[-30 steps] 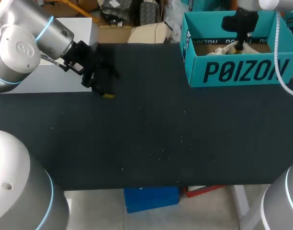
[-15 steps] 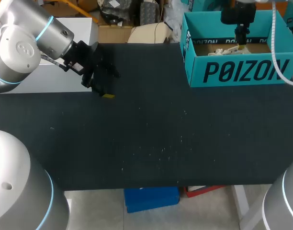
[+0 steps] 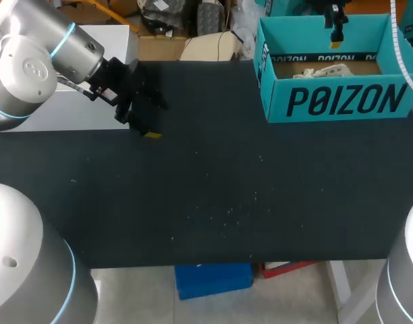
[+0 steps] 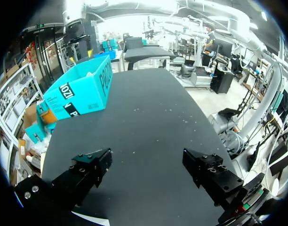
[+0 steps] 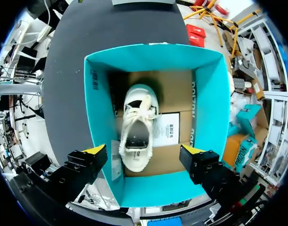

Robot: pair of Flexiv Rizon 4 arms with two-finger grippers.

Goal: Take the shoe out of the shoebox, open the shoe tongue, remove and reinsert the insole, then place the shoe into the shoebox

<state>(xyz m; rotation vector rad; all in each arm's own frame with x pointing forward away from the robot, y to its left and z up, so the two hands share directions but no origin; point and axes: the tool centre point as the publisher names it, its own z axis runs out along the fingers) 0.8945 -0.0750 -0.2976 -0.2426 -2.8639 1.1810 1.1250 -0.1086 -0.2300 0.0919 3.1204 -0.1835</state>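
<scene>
1. Rising out of the shoebox (image 3: pixel 341 101) since a second ago, the right end effector (image 3: pixel 335 40) now hangs above the box's far wall. Its fingers are apart and grip nothing.
2. Left end effector (image 3: pixel 147 129): unchanged, fingers apart, low over the far left part of the desk (image 3: pixel 227 189).
3. White shoe (image 5: pixel 137 132): lies sole down on the shoebox floor, under the right end effector and untouched. Cardboard floor shows on both sides of it.
4. Shoebox: stands open at the far right of the desk, close along the desk's edge. A broad stretch of black desk separates it from the left end effector.
</scene>
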